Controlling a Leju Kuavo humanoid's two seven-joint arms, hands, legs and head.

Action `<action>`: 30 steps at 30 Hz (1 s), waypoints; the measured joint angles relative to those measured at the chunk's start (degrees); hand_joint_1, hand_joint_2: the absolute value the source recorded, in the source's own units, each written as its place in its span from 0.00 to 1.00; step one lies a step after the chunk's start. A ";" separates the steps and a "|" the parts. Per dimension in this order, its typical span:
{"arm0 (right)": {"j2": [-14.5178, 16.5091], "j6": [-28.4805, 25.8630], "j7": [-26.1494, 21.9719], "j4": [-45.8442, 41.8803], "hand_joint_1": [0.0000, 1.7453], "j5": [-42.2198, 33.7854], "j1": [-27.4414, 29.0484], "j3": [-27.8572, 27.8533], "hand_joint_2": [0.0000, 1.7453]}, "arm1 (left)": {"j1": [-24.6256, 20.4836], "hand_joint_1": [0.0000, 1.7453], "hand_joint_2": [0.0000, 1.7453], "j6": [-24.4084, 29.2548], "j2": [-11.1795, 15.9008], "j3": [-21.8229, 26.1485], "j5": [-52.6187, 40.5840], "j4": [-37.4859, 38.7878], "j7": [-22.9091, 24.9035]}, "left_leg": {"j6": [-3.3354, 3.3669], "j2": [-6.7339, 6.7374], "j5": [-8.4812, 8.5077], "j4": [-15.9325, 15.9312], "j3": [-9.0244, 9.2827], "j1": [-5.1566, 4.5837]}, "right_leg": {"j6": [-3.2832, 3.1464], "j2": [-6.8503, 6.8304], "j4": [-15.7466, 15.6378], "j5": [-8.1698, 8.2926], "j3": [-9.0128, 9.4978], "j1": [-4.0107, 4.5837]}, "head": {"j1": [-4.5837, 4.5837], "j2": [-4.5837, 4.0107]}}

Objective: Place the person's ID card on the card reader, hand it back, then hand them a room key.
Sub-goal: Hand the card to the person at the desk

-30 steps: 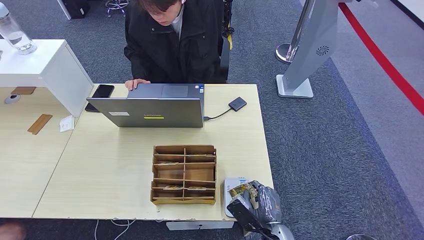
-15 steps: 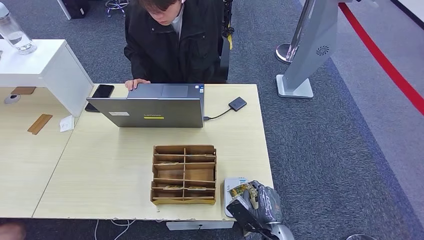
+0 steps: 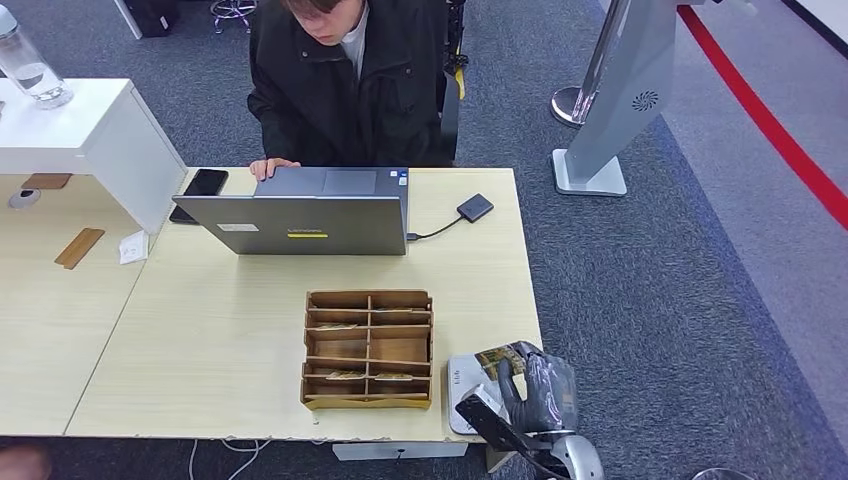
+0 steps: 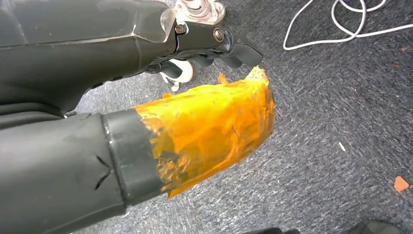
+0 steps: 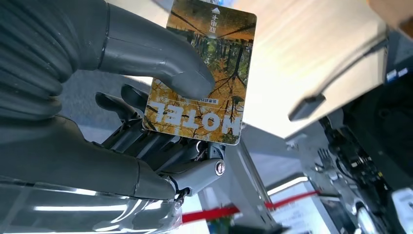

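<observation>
the right hand (image 3: 538,392) pinches a hotel card (image 5: 202,73) between thumb (image 5: 160,61) and fingers, lifted just above the white card reader (image 3: 462,385) at the table's near edge. the left hand (image 4: 214,41) hangs over carpet, fingers curled, holding nothing.

The right hand (image 3: 535,395) covers the 3 o'clock part of the card reader (image 3: 462,385) on the counter (image 3: 230,350). Its thumb hides part of the card (image 5: 202,78), whose small print is unreadable.
</observation>
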 joint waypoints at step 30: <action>-0.06 -1.24 -2.43 -9.87 1.00 8.34 0.09 -4.44 1.00 | -0.08 0.00 0.00 0.01 0.00 0.45 -0.86 0.00 -0.37 | 0.00 0.00 0.00 0.00 0.00 0.00 | 0.00 0.00 0.00 0.00 0.00 0.00 | 0.00 0.00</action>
